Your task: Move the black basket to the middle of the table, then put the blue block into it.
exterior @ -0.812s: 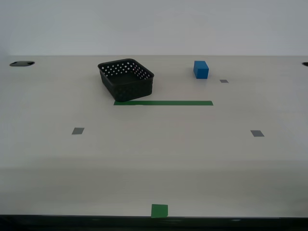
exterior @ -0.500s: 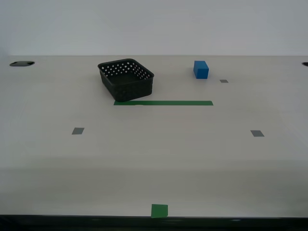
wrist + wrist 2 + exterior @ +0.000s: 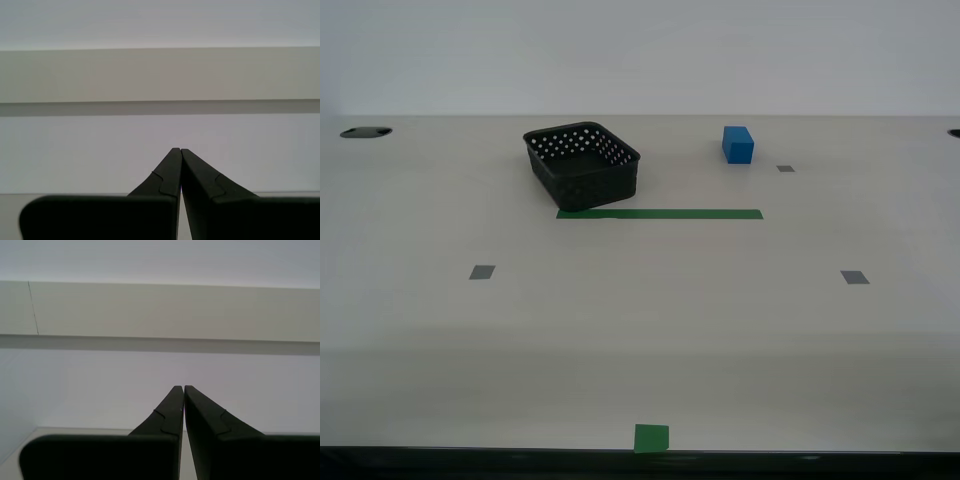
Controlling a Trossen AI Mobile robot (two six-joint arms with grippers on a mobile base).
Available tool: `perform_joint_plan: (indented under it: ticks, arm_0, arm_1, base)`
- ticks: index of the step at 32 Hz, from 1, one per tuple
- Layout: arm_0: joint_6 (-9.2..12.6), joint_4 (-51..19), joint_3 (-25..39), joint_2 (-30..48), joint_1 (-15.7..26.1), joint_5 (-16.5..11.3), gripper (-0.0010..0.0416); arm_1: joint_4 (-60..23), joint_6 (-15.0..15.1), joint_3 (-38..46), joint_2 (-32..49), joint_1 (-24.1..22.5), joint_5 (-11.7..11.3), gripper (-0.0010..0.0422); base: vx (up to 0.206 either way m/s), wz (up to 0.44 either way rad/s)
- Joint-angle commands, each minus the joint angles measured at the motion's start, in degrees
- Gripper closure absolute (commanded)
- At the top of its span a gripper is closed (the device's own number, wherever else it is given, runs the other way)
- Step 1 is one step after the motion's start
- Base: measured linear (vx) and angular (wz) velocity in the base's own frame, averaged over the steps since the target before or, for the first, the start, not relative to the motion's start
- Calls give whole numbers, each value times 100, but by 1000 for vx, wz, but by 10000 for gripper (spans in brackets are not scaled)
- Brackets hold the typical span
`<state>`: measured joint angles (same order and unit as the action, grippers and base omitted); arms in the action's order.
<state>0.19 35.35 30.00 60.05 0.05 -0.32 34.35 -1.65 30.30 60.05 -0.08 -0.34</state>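
The black basket (image 3: 583, 165) stands upright and empty on the table (image 3: 640, 320), far back and toward the exterior view's left, just behind the left end of a green tape strip (image 3: 660, 213). The blue block (image 3: 738, 144) sits on the table far back, to the right of the basket and apart from it. Neither arm shows in the exterior view. My first gripper (image 3: 177, 150) is shut and empty, facing a pale wall. My second gripper (image 3: 179, 388) is shut and empty, also facing the wall. Basket and block are out of both wrist views.
A green square (image 3: 651, 438) marks the table's near edge. Small grey squares lie at the left (image 3: 481, 272), at the right (image 3: 854, 277) and beside the block (image 3: 785, 168). A dark hole (image 3: 365, 132) is at the far left corner.
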Motion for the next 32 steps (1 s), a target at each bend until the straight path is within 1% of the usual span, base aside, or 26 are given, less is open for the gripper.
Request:
perform_joint_plan:
  ticks: [1,2,5,6,7,9,11,12,13,15,19,23,25,26,28,32]
  arm_0:
    - [0,-11,4,-2,2,-2,405]
    - [0,-28,4,-2,2,-2,405]
    - [4,-210,22,-2,9,-4,405]
    - [4,-319,48,0,11,-4,405]
    - [4,-527,105,0,11,-4,405]
    - [9,-925,243,9,11,-4,405]
    - [20,-1198,356,11,17,-4,405]
    - [39,-1360,435,11,24,-4,405]
    - [50,-1462,483,11,28,-4,405]
    - [138,-1851,660,11,39,-4,406]
    - [140,-2573,986,11,44,-4,405]
    - [138,-3106,1274,11,44,-4,405]
    - [140,-3180,1349,11,46,-4,406]
    - [140,-3185,1368,11,48,-4,405]
    - [140,-3198,1401,11,48,-4,406]
    - [138,-3204,1342,11,48,-4,406]
  arm_1:
    - [-708,-153,271,0,-24,0,412]
    - [-1021,-162,380,-2,-33,0,412]
    - [-2498,-160,973,42,-79,0,412]
    - [-2809,-160,1119,66,-85,0,412]
    - [-3250,-160,1329,79,-109,0,412]
    - [-3827,-160,1663,160,-125,33,412]
    - [-4188,-166,1932,238,-138,258,412]
    - [-4398,-164,2098,295,-138,415,412]
    - [-4538,-181,2225,369,-151,487,412]
    - [-5042,-323,2599,605,-232,511,412]
    - [-5882,-448,3191,1204,-337,511,412]
    - [-6476,-435,3713,2028,-498,538,412]
    - [-6524,-433,3891,2417,-581,588,412]
    - [-6531,-428,3974,2605,-627,649,412]
    - [-6502,-435,4190,3091,-743,850,412]
    - [-6310,-476,4575,3947,-896,857,412]
  base:
    - [0,0]
    - [0,0]
    - [0,0]
    - [0,0]
    - [0,0]
    - [0,0]
    - [0,0]
    - [0,0]
    - [0,0]
    - [0,0]
    - [0,0]
    - [0,0]
    - [0,0]
    - [0,0]
    - [0,0]
    - [0,0]
